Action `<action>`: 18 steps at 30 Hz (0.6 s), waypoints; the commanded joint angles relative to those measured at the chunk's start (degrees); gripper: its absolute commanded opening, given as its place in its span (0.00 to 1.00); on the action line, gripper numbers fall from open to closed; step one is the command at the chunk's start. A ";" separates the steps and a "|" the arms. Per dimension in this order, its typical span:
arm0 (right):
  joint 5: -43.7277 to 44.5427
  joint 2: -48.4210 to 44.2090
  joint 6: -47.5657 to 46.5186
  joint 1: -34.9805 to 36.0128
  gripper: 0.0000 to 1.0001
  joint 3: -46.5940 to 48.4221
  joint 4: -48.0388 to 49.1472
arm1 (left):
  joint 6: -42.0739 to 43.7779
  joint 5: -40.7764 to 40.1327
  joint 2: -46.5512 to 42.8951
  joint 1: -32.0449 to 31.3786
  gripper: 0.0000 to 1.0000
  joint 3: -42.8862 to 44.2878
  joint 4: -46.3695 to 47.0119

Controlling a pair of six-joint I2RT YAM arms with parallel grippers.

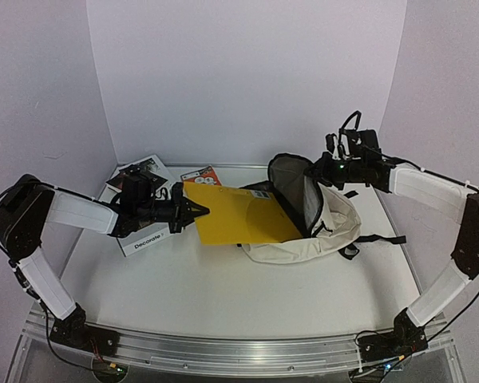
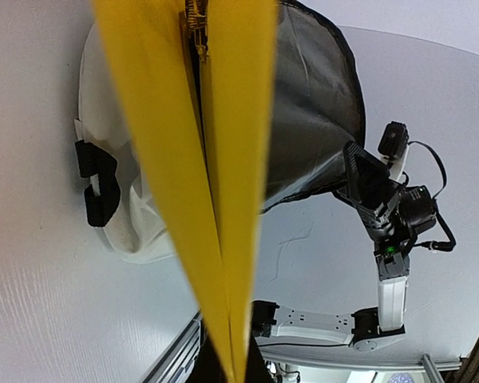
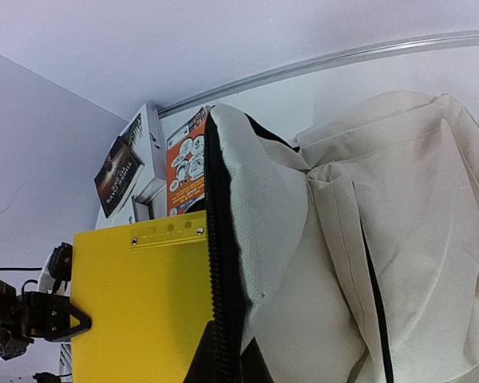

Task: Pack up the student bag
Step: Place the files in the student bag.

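1. The left gripper (image 1: 198, 211) was seen pinched shut on the left edge of a yellow folder (image 1: 239, 215), at the centre of the overhead view. The right gripper (image 1: 315, 170) was clamped on the black-zippered rim of the student bag (image 1: 335, 227), by which the mouth was held up and open.
2. The student bag was laid on its side on the white table (image 1: 223, 295), right of centre in the overhead view. The folder's far end appeared to be partly inside the bag's mouth.
3. The bag was judged soft, light and floppy: its cream fabric was creased and slumped wherever it was not lifted, so the mouth would be expected to collapse if released.
4. The zipper rim was judged the best place for a hold, since the loose panels would only bunch.
5. The folder was judged thin and smooth, liable to flex or slip in an edge pinch.
6. A "Decorate" book (image 1: 148, 239) and an orange booklet (image 1: 201, 175) were seen at the upper left.
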 commanded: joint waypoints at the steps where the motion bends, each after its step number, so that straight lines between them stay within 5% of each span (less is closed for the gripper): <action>1: 0.70 -3.87 0.62 0.99 0.00 0.40 9.65 | -2.79 -1.26 3.04 -0.60 0.00 1.22 12.31; 18: 0.47 -7.42 3.78 4.10 0.00 0.52 12.51 | -4.11 -2.78 12.72 -3.45 0.00 8.79 23.20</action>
